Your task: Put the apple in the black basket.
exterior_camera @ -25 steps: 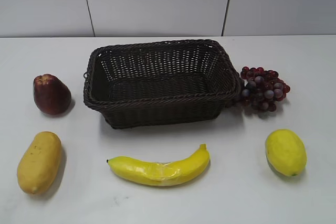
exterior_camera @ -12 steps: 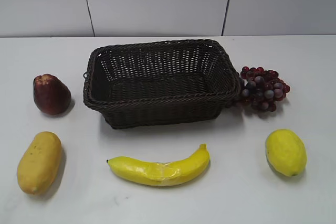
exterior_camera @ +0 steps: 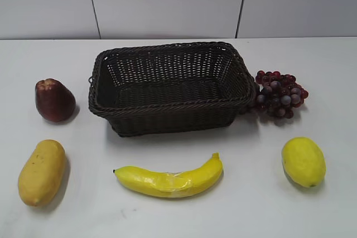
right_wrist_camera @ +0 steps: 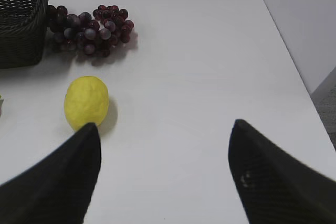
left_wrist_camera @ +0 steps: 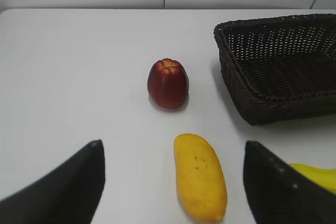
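The apple (exterior_camera: 54, 100), dark maroon-red and glossy, sits on the white table left of the black basket (exterior_camera: 167, 107); it also shows in the left wrist view (left_wrist_camera: 168, 84), with its lobed end up. The basket is empty; its corner shows in the left wrist view (left_wrist_camera: 247, 111) and the right wrist view (right_wrist_camera: 23, 51). My left gripper (left_wrist_camera: 171, 148) is open and empty, hovering well short of the apple, with a yellow mango between its fingers' line of sight. My right gripper (right_wrist_camera: 164, 129) is open and empty over bare table. Neither gripper shows in the exterior view.
A yellow mango (exterior_camera: 42, 172) lies in front of the apple, also in the left wrist view (left_wrist_camera: 200, 177). A banana (exterior_camera: 169, 179) lies in front of the basket. A lemon (exterior_camera: 303, 161) and a grape bunch (exterior_camera: 277, 94) are on the right. The table's right edge (right_wrist_camera: 294, 72) is near.
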Controlling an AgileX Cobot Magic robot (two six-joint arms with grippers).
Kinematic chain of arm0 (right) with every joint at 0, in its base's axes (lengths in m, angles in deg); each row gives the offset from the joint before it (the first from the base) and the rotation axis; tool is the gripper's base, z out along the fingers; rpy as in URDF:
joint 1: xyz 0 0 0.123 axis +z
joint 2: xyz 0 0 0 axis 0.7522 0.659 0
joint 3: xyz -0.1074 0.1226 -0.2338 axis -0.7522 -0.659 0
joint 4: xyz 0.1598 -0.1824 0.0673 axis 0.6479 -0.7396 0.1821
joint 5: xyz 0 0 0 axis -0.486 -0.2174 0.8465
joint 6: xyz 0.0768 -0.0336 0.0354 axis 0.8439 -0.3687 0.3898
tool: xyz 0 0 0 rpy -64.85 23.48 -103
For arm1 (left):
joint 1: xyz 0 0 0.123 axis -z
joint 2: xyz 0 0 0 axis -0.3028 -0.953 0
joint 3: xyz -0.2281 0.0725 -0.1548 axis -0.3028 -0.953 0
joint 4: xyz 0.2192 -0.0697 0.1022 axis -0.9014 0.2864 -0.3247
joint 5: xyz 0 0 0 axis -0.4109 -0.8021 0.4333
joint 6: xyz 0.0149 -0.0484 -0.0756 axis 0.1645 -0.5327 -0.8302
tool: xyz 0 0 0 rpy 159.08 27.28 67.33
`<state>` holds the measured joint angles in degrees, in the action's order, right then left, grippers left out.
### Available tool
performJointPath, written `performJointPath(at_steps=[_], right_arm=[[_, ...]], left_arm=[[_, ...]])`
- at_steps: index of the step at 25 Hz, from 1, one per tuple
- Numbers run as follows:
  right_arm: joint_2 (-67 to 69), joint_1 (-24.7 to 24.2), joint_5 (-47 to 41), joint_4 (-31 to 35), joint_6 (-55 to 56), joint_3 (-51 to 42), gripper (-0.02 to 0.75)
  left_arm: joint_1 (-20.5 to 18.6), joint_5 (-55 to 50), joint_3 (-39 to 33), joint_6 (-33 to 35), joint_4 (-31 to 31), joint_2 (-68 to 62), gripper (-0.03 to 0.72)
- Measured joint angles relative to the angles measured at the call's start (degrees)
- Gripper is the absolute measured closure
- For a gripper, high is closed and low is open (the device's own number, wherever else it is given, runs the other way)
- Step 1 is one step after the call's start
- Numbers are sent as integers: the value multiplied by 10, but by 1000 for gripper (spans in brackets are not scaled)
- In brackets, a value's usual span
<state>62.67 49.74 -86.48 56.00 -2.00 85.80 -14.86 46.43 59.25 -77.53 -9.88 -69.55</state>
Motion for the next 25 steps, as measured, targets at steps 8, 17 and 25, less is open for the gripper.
performJointPath(at_steps=[8,17,25], right_arm=[[0,0,0,0,-1,0,167],[0,0,0,0,0,0,167],[0,0,0,0,0,0,167]], left_arm=[[0,42,142,51,36,-343,3],[17,-9,345,63,36,-640,-4],[41,-17,411,65,-11,-782,-4]])
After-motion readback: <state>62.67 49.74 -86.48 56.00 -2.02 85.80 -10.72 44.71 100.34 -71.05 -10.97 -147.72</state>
